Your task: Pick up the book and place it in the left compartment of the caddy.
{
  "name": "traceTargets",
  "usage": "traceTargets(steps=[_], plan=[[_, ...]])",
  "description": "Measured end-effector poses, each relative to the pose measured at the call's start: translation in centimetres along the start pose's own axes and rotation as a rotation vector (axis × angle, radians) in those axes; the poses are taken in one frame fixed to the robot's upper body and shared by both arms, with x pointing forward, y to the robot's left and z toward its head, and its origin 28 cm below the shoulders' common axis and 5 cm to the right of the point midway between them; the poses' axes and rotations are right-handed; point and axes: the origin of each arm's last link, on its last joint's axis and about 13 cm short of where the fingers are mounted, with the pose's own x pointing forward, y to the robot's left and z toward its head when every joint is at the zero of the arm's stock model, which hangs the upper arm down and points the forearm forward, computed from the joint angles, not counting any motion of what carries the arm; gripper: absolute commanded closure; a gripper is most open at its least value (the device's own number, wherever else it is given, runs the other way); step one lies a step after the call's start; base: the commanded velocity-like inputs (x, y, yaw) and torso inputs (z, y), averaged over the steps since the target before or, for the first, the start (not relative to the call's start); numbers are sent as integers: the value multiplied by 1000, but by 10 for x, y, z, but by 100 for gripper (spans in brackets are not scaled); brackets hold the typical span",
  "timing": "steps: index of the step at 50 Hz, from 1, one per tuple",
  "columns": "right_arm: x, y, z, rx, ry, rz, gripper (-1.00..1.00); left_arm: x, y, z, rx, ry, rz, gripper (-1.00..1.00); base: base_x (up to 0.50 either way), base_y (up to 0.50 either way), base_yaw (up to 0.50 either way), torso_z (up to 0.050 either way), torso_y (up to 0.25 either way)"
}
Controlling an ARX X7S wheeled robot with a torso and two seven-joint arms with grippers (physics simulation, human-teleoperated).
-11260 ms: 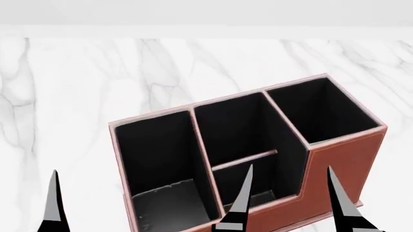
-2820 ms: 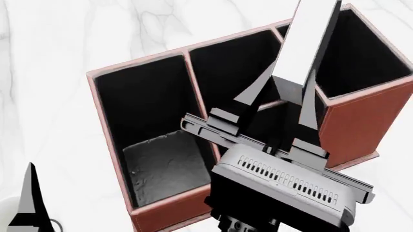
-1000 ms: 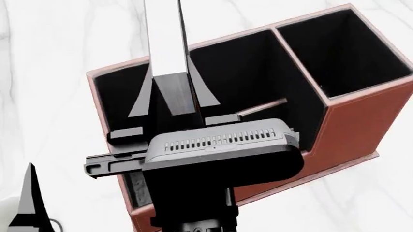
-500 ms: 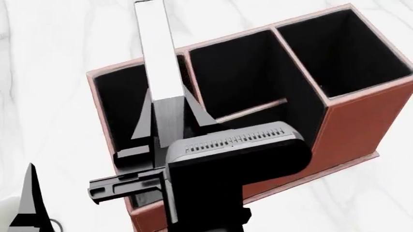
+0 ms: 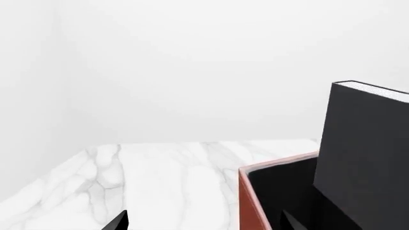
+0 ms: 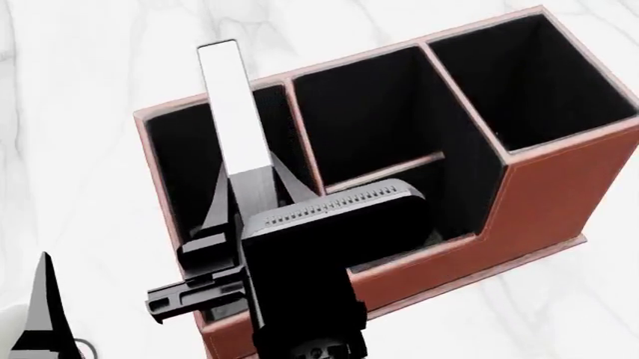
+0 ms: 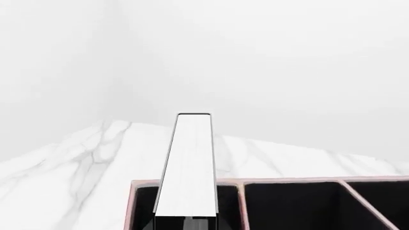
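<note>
The reddish-brown caddy (image 6: pixel 559 194) stands on white marble with three black-lined sections. My right gripper (image 6: pixel 251 170) is shut on the book (image 6: pixel 230 112), a thin black book held on end with its white page edge facing up. It hangs over the left compartment (image 6: pixel 178 168), tilted slightly. The gripper body hides the book's lower end and the compartment floor. In the right wrist view the book (image 7: pixel 188 163) rises from the gripper (image 7: pixel 187 223) between the left compartment's walls (image 7: pixel 227 206). The left wrist view shows the book's black cover (image 5: pixel 364 143) above the caddy rim (image 5: pixel 252 201). My left gripper (image 5: pixel 204 225) is open and empty.
One finger (image 6: pixel 45 314) of the left gripper shows at the lower left of the head view, beside a pale rounded object (image 6: pixel 12 333) cut off by the frame. White marble (image 6: pixel 90 75) surrounds the caddy. A crossbar (image 6: pixel 390 170) splits the middle section.
My right gripper has carried the book leftward from over the middle and right sections to over the left compartment, and pulled back toward the caddy's front. The left gripper has stayed put.
</note>
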Motion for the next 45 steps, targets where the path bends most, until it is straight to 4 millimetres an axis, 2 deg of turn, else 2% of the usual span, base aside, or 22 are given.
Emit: traceTargets(steps=[45], plan=[[19,-13,-35,-37,91,71,100,0,0,-1,5,-1,1,-100,0,0,0,0,1]])
